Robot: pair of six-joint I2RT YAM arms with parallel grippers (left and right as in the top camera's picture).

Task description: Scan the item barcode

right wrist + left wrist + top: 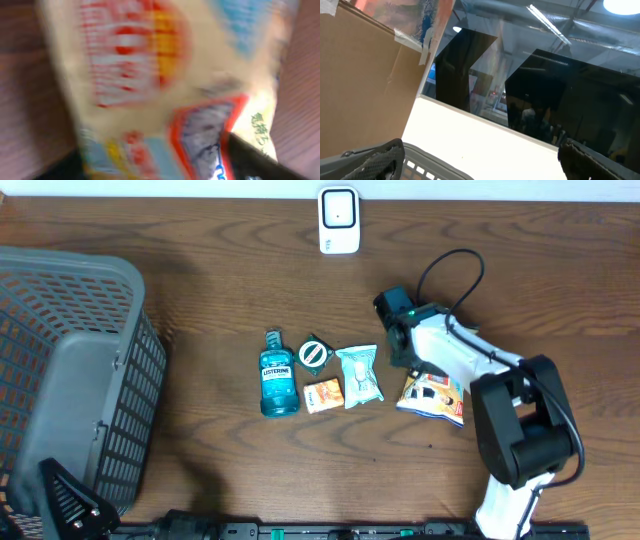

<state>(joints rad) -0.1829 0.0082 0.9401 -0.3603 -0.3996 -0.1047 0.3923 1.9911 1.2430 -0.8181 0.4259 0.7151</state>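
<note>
White right arm (462,356) — wrist low over yellow snack packet (441,399)

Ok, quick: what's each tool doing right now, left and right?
Left tool: open, holding nothing.
Right tool: down at the snack bag; open or closed cannot be told, since the close view is blurred.

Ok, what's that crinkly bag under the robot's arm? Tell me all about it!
The snack bag is a soft-looking packet, pale yellow with red, orange and blue printing. It lies flat on the wooden table, apart from the teal pouch. The jaws of the right arm reach over its upper end; whether they grip it is unclear.
</note>
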